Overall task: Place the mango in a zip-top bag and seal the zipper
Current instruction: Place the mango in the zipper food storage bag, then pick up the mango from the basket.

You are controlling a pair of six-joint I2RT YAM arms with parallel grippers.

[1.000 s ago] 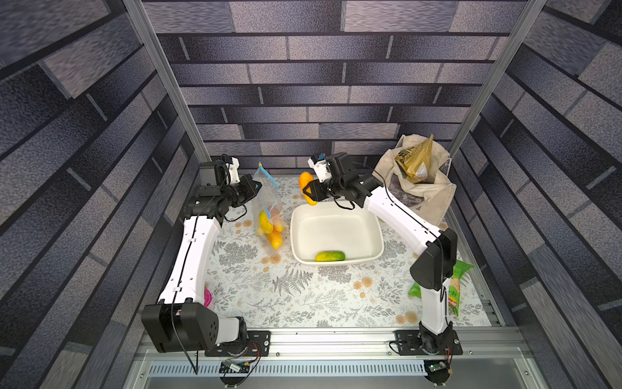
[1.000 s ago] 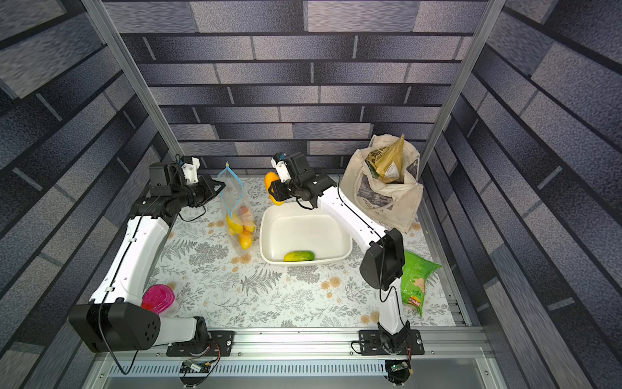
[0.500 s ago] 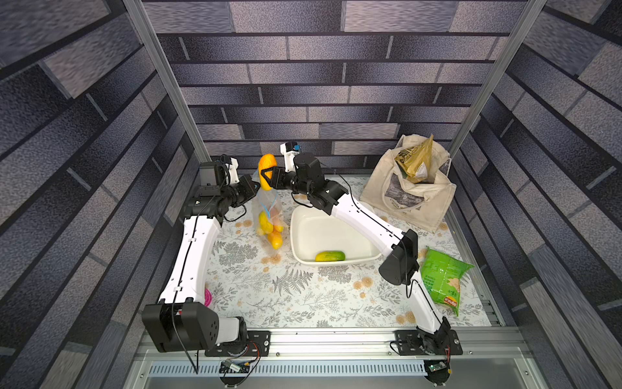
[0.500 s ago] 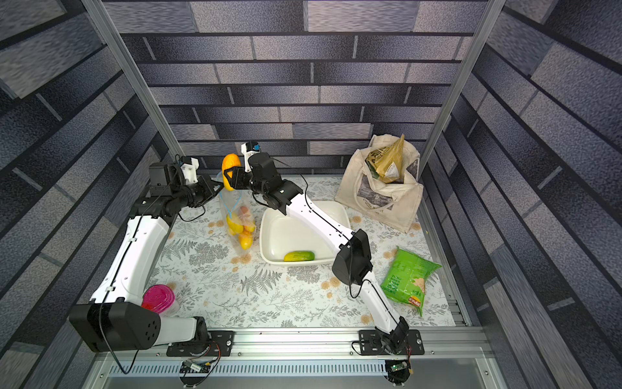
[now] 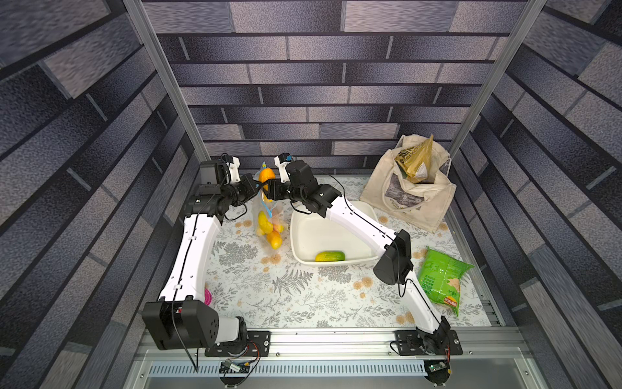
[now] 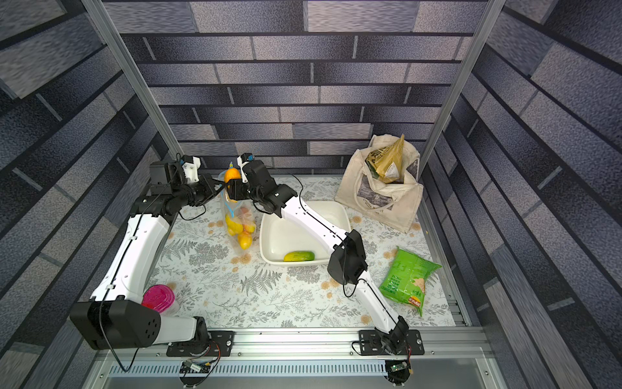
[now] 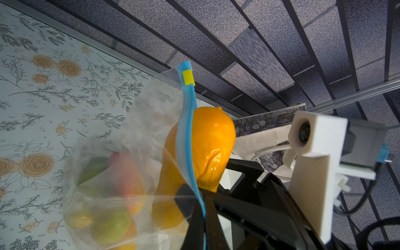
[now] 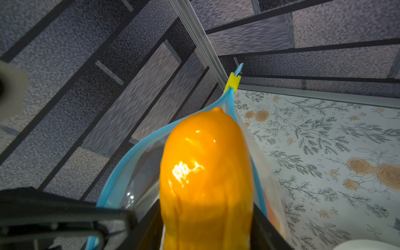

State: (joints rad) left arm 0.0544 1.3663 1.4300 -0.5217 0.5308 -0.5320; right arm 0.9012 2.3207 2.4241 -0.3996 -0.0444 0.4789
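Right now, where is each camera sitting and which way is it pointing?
Top views: mounted high above the front edge, looking down and back across the floral table; the white arms show whole.
Left wrist: looks along the left gripper, shut on the clear zip-top bag's blue zipper.
Right wrist: looks along the right gripper at the glossy orange mango in the bag's mouth.
Shared: both wrist views show mango, zipper and its yellow slider.

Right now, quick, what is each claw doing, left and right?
Left claw: closed on the zip-top bag at its blue zipper.
Right claw: mango between its jaws; gripped or released cannot be told.
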